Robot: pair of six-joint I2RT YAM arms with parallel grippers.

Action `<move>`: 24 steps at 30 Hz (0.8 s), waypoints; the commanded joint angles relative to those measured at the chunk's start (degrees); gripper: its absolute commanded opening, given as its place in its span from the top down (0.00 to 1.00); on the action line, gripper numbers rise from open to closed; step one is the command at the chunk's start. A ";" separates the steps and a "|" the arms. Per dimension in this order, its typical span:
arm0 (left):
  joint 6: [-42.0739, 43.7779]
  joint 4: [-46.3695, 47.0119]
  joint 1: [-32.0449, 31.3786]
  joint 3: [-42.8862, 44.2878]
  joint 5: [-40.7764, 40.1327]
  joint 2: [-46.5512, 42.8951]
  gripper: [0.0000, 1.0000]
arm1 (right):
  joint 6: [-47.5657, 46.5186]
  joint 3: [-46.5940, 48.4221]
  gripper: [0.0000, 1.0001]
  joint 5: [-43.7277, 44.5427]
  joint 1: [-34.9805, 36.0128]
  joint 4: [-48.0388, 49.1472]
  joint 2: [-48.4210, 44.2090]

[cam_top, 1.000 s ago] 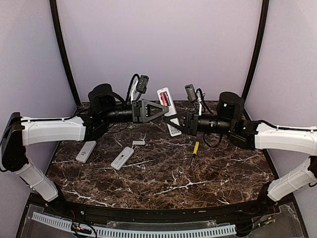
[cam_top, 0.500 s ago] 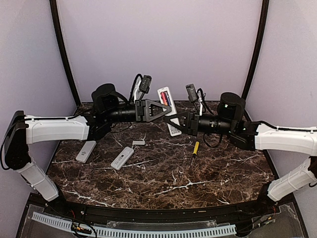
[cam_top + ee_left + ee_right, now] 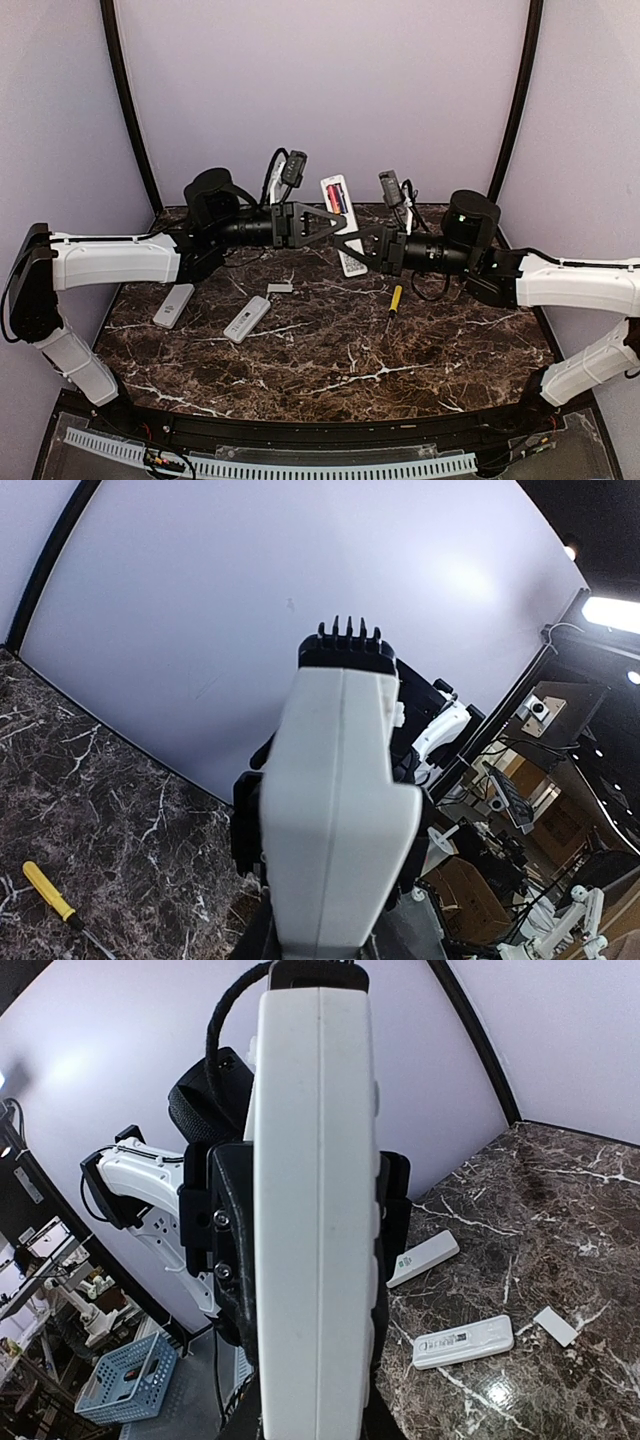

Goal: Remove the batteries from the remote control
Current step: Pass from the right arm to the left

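A: What is the bench (image 3: 330, 350) like?
B: Dark stone look, white-veined, polished; light glints off it.
A: The remote (image 3: 315, 1210)?
B: Smooth white plastic, soft satin sheen.
A: And the left claw (image 3: 333, 222), the right claw (image 3: 342, 243)?
B: Matt black plastic, both. Arm shells (image 3: 110, 260) are glossier white plastic; the screwdriver (image 3: 395, 297) handle is yellow plastic; the far wall (image 3: 320, 90) is flat matt.

Top view: evenly lit, diffuse light, shadows soft, mild sheen seen on marble table (image 3: 330, 350). Wrist views: edges bent by barrel distortion, close remote (image 3: 335, 810) rendered slightly soft. Hotspot noted on backdrop (image 3: 470, 580); glare patch on table in right wrist view.
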 commanded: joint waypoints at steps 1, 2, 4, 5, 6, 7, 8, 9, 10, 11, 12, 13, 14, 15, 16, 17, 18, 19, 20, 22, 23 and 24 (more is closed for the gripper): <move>-0.69 0.39 -0.48 1.47 0.57 -1.10 1.00 | -0.25 -2.36 0.81 2.62 -1.46 1.69 0.64; -0.71 0.30 -0.49 1.41 0.45 -1.16 1.00 | 0.10 -2.72 0.76 2.48 -1.80 2.16 0.95; -0.74 0.31 -0.48 1.29 0.33 -1.33 1.00 | 0.97 -3.43 0.68 1.85 -2.38 3.24 1.41; -0.75 0.34 -0.50 1.31 0.19 -1.49 1.00 | 1.35 -3.71 0.63 1.69 -2.61 3.74 1.65; -0.70 0.29 -0.47 1.19 0.06 -1.58 1.00 | 1.65 -3.93 0.58 1.46 -2.79 4.14 1.80; -0.73 0.28 -0.45 1.13 -0.12 -1.75 1.00 | 1.87 -4.11 0.51 1.28 -2.97 4.32 1.95; -0.52 0.12 -0.48 1.08 -0.22 -1.84 1.00 | 1.90 -4.22 0.47 1.18 -3.08 4.29 2.00; -0.25 -0.22 -0.45 1.08 -0.52 -2.02 1.00 | 1.84 -4.31 0.44 1.12 -3.17 4.35 2.02; -0.15 -0.55 -0.44 1.11 -0.78 -2.10 1.00 | 1.74 -4.37 0.42 1.07 -3.28 4.22 2.09; 0.37 -1.53 -0.43 1.18 -1.32 -2.17 1.00 | 1.67 -4.33 0.38 0.83 -3.39 4.01 2.09; 0.64 -2.34 -0.43 1.43 -1.61 -2.22 1.00 | 1.47 -4.28 0.34 0.64 -3.56 3.58 1.91; 1.69 -4.64 -0.39 1.55 -2.52 -2.42 1.00 | 1.14 -4.20 0.29 0.43 -3.61 3.05 1.61; 2.45 -6.05 -0.37 1.91 -3.18 -2.73 1.00 | 0.63 -4.15 0.25 0.29 -3.69 2.35 0.98; 3.92 -9.15 -0.24 2.11 -4.84 -2.94 1.00 | 0.08 -4.10 0.20 0.11 -3.78 1.61 0.54; 4.66 -10.59 -0.12 2.34 -5.66 -3.37 1.00 | -0.60 -4.06 0.15 -0.04 -3.87 0.65 -0.47; 6.10 -13.03 0.15 2.35 -7.02 -3.53 1.00 | -1.30 -3.90 0.09 -0.25 -3.99 -0.31 -1.20; 6.67 -13.94 0.30 2.33 -7.45 -3.82 1.00 | -2.03 -3.65 0.06 -0.45 -4.16 -1.71 -2.00; 7.65 -15.76 0.63 2.33 -7.87 -3.93 1.00 | -2.81 -3.24 0.04 -0.59 -4.33 -3.33 -2.64; 8.11 -16.62 0.76 2.40 -7.92 -4.10 1.00 | -3.50 -2.67 0.02 -0.61 -4.58 -5.01 -3.19; 9.62 -18.84 1.13 2.37 -8.24 -4.43 1.00 | -5.09 -1.46 0.01 -0.94 -5.11 -7.99 -3.96; 10.90 -20.39 1.28 2.36 -8.28 -4.54 1.00 | -5.77 -0.73 0.01 -1.19 -5.36 -9.42 -4.23; 11.62 -21.35 1.34 2.37 -8.40 -4.84 1.00 | -6.42 -0.05 0.01 -1.57 -5.67 -10.52 -4.41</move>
